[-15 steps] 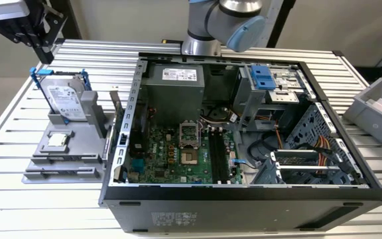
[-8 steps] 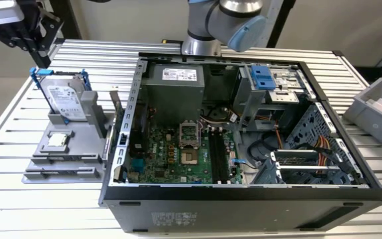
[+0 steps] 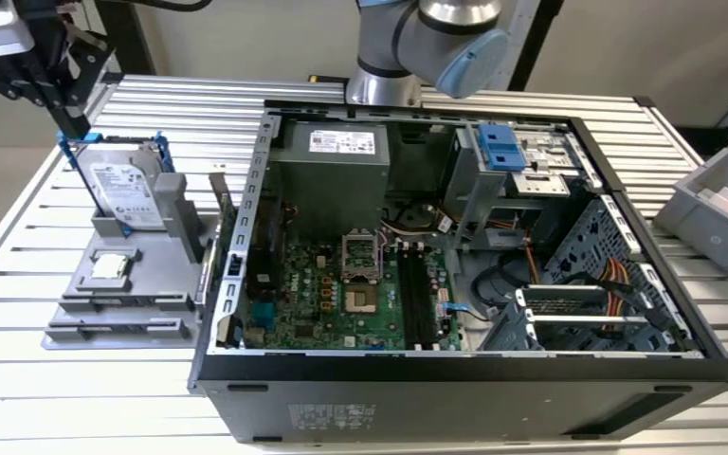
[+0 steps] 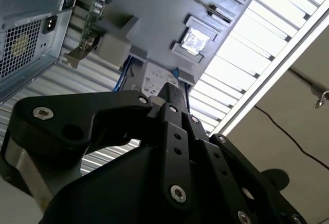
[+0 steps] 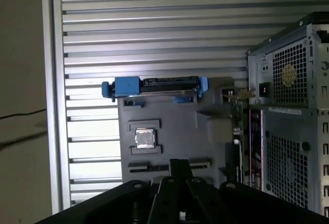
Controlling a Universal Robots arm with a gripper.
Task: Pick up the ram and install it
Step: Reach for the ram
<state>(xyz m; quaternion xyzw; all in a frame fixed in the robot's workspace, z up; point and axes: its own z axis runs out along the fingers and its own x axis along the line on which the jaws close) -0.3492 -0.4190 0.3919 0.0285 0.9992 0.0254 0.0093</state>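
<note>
Slatted metal table (image 5: 154, 29); claw (image 5: 180, 163) fingers together, empty, hovering over grey parts tray (image 5: 175, 121).

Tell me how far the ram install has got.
Early, apparently. Done: nothing visible; the motherboard's memory slots look bare, though I cannot be sure. In hand: the gripper hangs above the grey parts tray, near the hard drive. Left: apparently the pickup and the install.

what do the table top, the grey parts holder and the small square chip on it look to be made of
Table top: likely aluminium, silvery ribbed slats with bright glare. Grey parts holder: probably plastic, matte even grey with moulded slots; could be painted. Small square chip: metal lid, polished silver that reflects light.
</note>
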